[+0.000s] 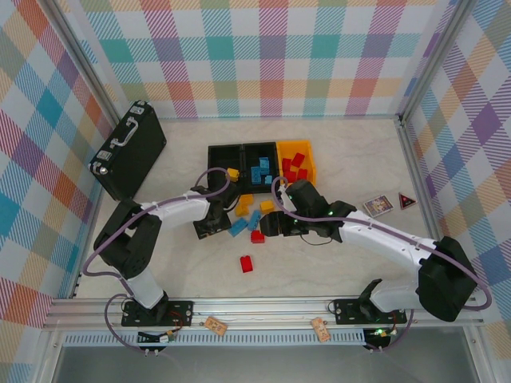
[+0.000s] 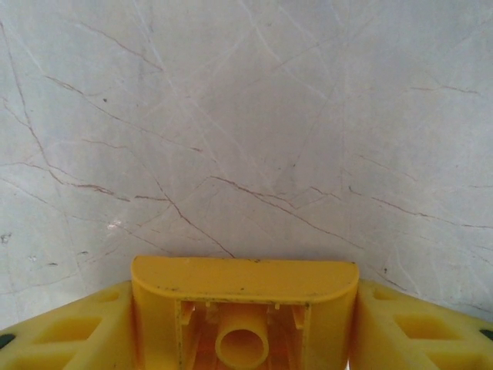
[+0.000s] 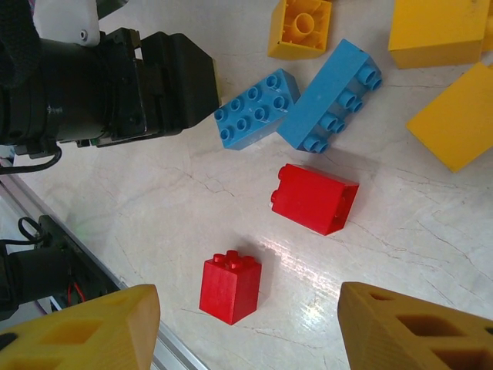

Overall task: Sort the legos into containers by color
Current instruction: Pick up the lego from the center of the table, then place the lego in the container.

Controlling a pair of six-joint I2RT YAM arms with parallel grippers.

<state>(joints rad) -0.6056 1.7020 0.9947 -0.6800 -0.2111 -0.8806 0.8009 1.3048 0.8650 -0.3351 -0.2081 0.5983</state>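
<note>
My left pincer (image 1: 211,228) sat clamped on a yellow brick (image 2: 245,281) beside the loose pile; next, I judged, a lift to the left black bin (image 1: 214,159). My right pincer (image 3: 246,308) hung apart, empty, above a red brick (image 3: 229,287).

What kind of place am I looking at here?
Probably a robot test booth, not a home: plaid cloth walls on a metal frame, two robot arms bolted along the table edge, and toy bricks beside small sorting bins.
</note>
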